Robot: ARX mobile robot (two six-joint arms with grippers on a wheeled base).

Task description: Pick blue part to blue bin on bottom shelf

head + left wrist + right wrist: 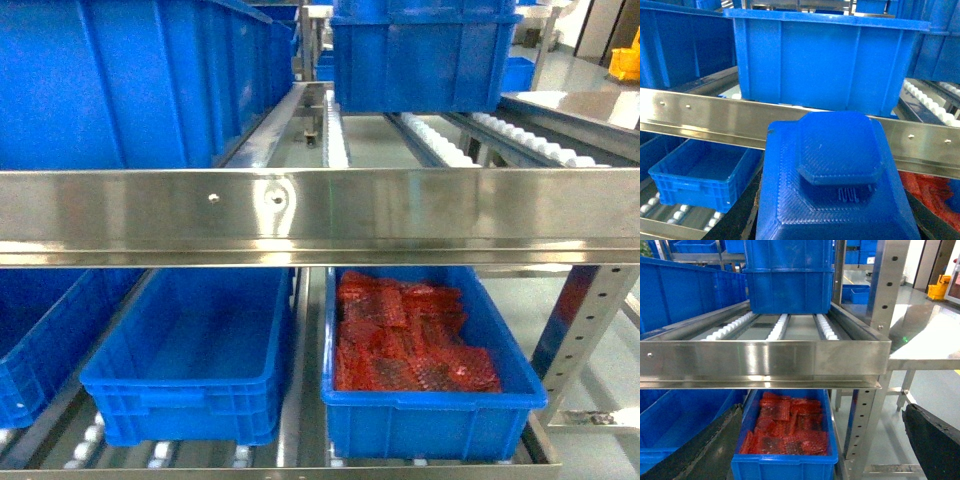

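Part (pixel 837 175), blue, fills left wrist view, long axis running away toward rack.

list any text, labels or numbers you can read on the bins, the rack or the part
None: no readable text shows in any view.
The blue bins, the red-filled bin, the rack's steel rail and the blue part show no print or labels.
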